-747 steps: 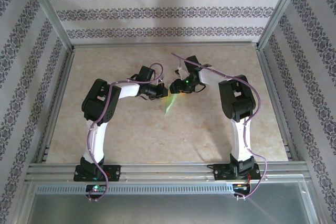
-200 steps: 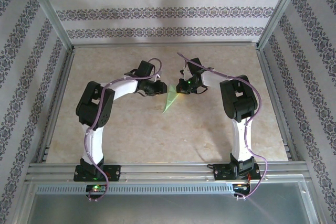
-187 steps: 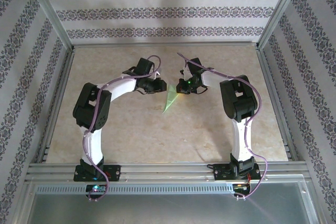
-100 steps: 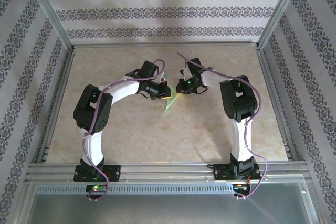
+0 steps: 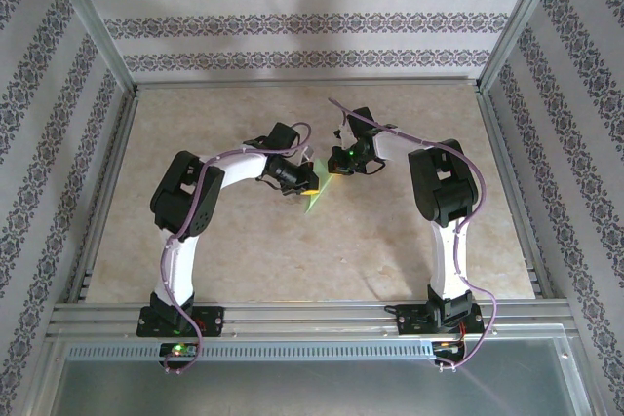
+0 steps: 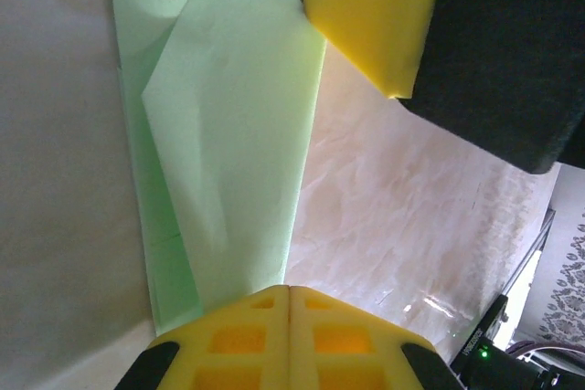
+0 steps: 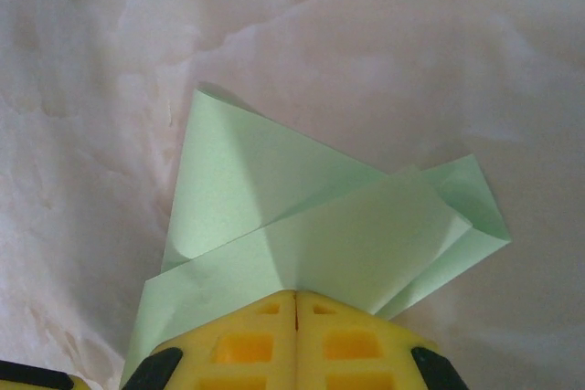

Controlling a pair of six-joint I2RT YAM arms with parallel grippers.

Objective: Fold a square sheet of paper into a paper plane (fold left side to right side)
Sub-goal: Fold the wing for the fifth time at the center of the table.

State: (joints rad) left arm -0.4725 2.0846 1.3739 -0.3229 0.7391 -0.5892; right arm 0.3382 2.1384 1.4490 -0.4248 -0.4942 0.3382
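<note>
Left gripper (image 5: 307,182) has swung in and closed, tips pinching paper (image 5: 312,204) just left of right gripper (image 5: 328,165), likewise shut, pinning it; fold looks held for creasing

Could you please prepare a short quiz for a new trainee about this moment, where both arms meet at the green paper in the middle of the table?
1. True or false: the left gripper and the right gripper are both shut on the green paper.
2. Multiple choice: the fingertips of the grippers are A) yellow, B) blue, C) red.
3. Short answer: is the green paper one flat square, or is it folded into layers?

Key: 1 true; 2 A; 3 folded into layers, with overlapping flaps visible in both wrist views.
</note>
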